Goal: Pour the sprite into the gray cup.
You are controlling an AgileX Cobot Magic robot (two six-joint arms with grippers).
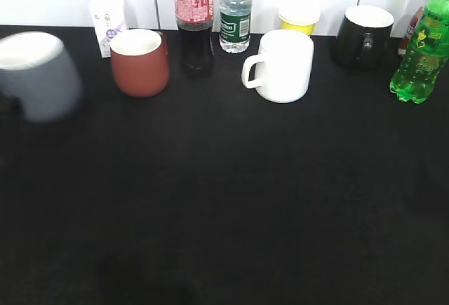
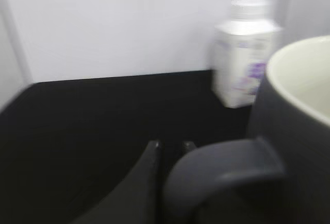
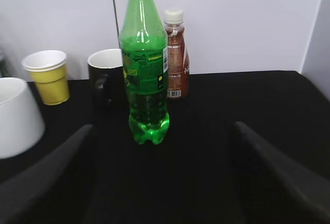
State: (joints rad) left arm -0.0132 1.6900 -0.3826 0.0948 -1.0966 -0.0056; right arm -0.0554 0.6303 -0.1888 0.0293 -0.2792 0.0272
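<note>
The sprite, a bright green bottle, stands upright at the far right of the black table. In the right wrist view it stands ahead of my right gripper, which is open, empty and well short of it. The gray cup is at the far left, blurred and tilted. In the left wrist view the gray cup fills the right side, and my left gripper is shut on its loop handle. Neither gripper shows clearly in the exterior view.
Along the back wall stand a white carton, a red-brown mug, a cola bottle, a water bottle, a white mug, a yellow cup and a black mug. A brown bottle stands behind the sprite.
</note>
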